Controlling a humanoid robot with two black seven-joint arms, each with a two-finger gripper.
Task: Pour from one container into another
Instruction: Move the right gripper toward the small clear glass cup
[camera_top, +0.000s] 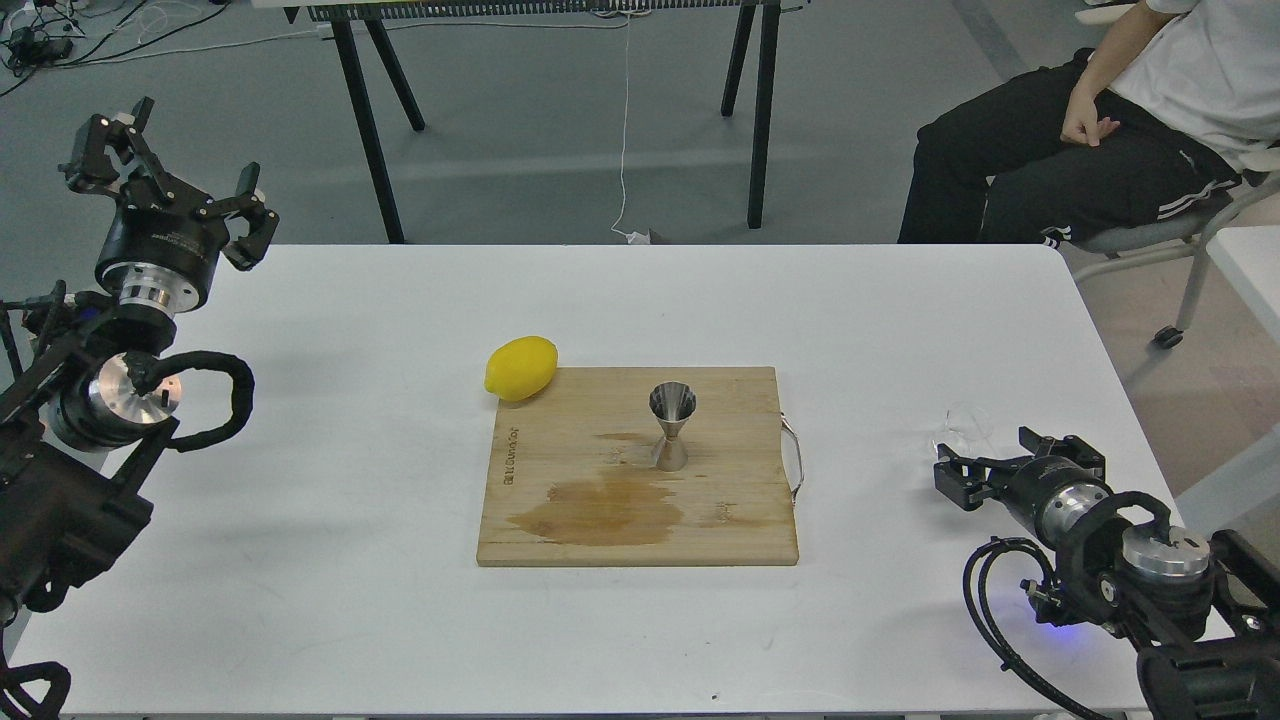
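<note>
The clear glass cup (962, 424) stands on the white table (330, 540) at the right, faint and nearly see-through. My right gripper (988, 458) lies low just in front of it, pointing left, open, with its fingers close to the cup's base; I cannot tell whether they touch it. The steel jigger (672, 425) stands upright on the wooden cutting board (730, 520) in the middle. My left gripper (172, 155) is raised at the table's far left corner, open and holding nothing.
A yellow lemon (520, 368) rests at the board's far left corner. A wet stain (600, 505) darkens the board's front. A metal handle (795, 455) sticks out on the board's right side. A seated person (1080, 130) is beyond the table's far right corner.
</note>
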